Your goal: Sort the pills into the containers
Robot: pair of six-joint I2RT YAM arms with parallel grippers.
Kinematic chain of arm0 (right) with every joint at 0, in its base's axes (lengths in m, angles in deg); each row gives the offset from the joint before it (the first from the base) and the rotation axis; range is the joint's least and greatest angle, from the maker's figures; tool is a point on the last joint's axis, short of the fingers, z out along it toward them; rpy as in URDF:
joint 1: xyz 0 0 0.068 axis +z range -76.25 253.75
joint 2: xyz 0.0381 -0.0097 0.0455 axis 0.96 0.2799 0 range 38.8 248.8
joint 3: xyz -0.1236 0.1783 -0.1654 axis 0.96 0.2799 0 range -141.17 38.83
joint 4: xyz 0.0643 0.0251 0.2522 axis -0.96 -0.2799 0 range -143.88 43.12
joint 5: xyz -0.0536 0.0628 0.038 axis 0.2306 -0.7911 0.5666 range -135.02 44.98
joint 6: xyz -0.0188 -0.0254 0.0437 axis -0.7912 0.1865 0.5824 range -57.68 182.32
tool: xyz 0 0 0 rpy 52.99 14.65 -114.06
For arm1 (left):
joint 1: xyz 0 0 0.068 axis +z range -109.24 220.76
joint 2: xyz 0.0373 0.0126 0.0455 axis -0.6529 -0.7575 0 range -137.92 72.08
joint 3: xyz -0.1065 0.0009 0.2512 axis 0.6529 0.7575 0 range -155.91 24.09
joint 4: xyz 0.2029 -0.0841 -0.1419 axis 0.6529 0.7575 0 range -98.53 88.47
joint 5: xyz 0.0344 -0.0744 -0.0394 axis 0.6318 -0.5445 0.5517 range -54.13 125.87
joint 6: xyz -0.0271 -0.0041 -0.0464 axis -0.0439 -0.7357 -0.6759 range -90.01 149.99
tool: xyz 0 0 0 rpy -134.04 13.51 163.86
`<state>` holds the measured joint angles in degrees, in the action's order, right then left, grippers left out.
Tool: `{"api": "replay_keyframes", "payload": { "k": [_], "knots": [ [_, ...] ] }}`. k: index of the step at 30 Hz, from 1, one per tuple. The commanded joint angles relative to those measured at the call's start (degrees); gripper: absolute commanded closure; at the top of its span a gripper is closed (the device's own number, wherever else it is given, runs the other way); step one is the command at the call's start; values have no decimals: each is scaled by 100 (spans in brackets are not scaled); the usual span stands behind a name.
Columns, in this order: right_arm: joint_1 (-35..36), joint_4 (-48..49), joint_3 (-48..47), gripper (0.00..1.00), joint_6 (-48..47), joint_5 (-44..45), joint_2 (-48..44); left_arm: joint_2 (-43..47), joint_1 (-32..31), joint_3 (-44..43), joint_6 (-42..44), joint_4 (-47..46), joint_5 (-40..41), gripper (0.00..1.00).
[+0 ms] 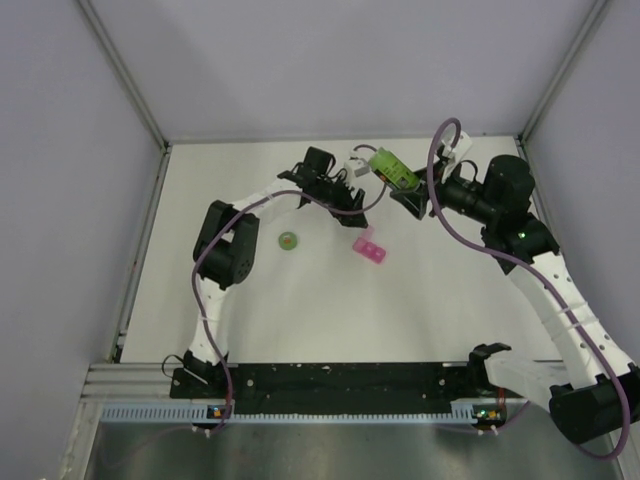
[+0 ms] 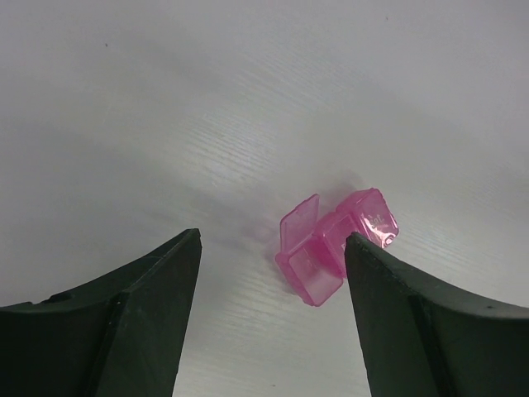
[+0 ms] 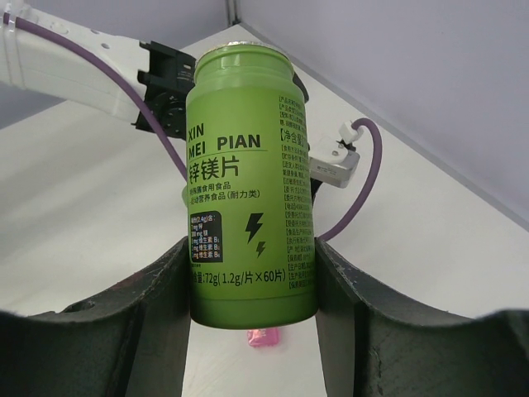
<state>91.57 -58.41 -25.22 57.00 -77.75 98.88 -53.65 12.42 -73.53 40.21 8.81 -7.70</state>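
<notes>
Where the white bench met its far wall, the left arm and the right arm leaned in toward each other, wrists near the middle. The right fingers were clamped on the lower sides of a green bottle, which was lifted off the bench and tilted toward the far left. The left fingers stood spread apart with nothing between them, just left of the bottle. The pink pill box lay on the bench nearer than both sets of fingers, apart from them, with one lid flipped up. A small round green cap lay on the bench to the left of the pill box.
</notes>
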Motion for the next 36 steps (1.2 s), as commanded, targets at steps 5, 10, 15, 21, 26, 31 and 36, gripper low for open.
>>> {"api": "replay_keyframes", "payload": {
  "k": [5,10,15,21,26,31,36],
  "knots": [
    [-60,406,33,100,84,-146,-13,-303,-119,-529,305,252,-573,30],
    [-51,415,24,100,93,-163,-4,-452,-163,-723,332,384,-582,36],
    [-51,415,33,100,93,-181,22,-540,-181,-828,358,471,-547,41],
    [-51,432,33,100,102,-207,31,-610,-181,-907,402,577,-530,48],
    [-60,441,51,100,110,-216,22,-628,-190,-934,393,621,-547,53],
    [-51,450,51,100,119,-225,31,-602,-198,-925,428,683,-530,58],
    [-51,450,60,100,128,-225,39,-610,-190,-925,446,700,-521,62]
  ]
}}
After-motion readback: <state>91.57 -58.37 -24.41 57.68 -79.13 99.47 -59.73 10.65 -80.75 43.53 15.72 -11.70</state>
